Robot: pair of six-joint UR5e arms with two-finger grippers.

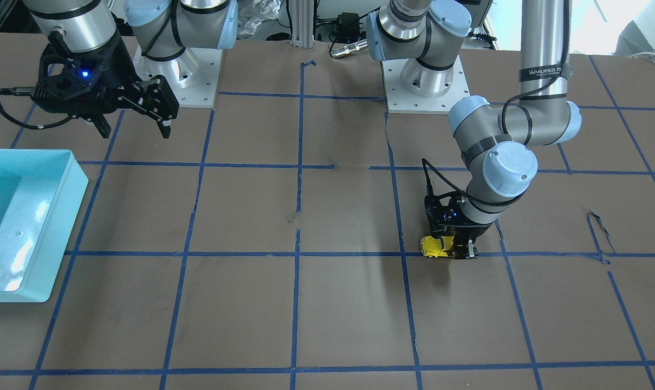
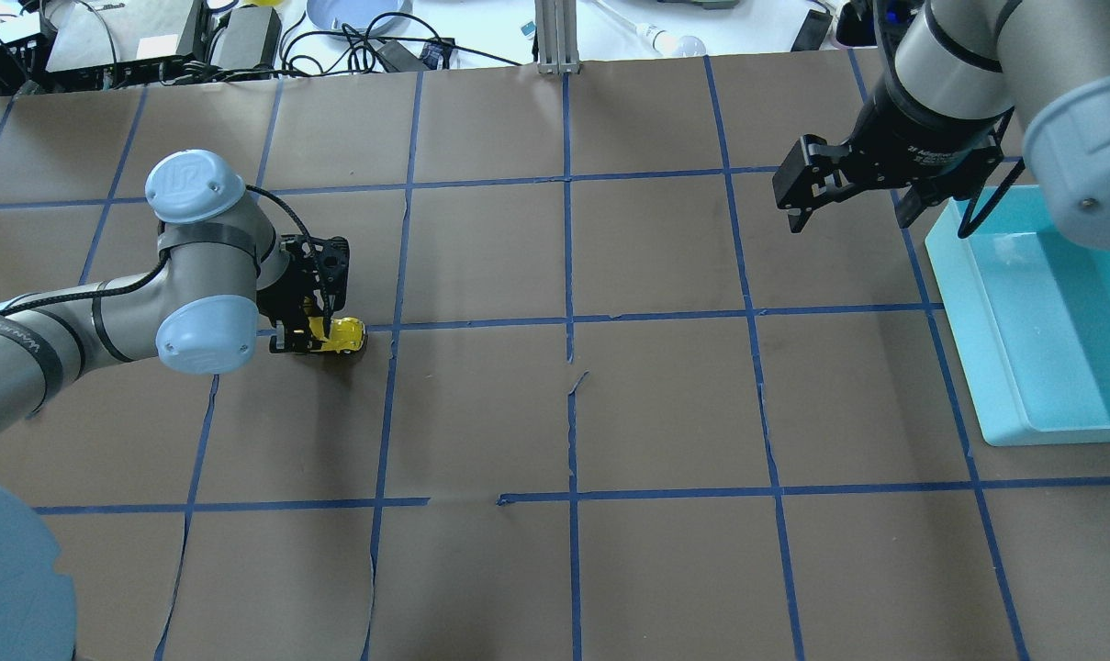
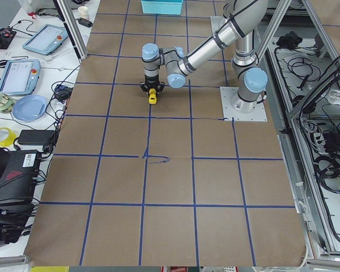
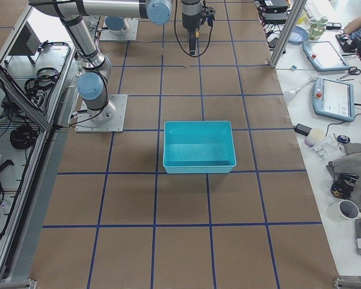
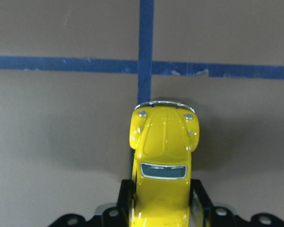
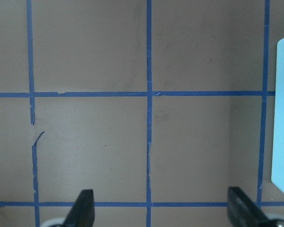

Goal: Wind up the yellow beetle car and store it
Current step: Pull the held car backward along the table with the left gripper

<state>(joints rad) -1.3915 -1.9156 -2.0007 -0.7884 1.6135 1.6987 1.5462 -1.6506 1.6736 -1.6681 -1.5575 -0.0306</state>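
The yellow beetle car [image 1: 434, 247] is low on the brown table, between the fingers of my left gripper [image 1: 457, 250]. It also shows in the overhead view [image 2: 339, 335], the exterior left view [image 3: 152, 96] and the left wrist view [image 5: 163, 161], nose pointing away, rear end clamped between the black fingers [image 5: 124, 194]. My left gripper [image 2: 308, 338] is shut on the car. My right gripper [image 2: 850, 204] hangs open and empty above the table near the bin; its fingertips [image 6: 84, 208] stand wide apart in the right wrist view.
A light-blue bin [image 2: 1050, 321] stands at the table's right side in the overhead view, also in the front view [image 1: 21, 216] and the exterior right view [image 4: 198, 146]. Blue tape lines grid the brown table [image 2: 564, 413]. Cables and devices lie beyond the far edge.
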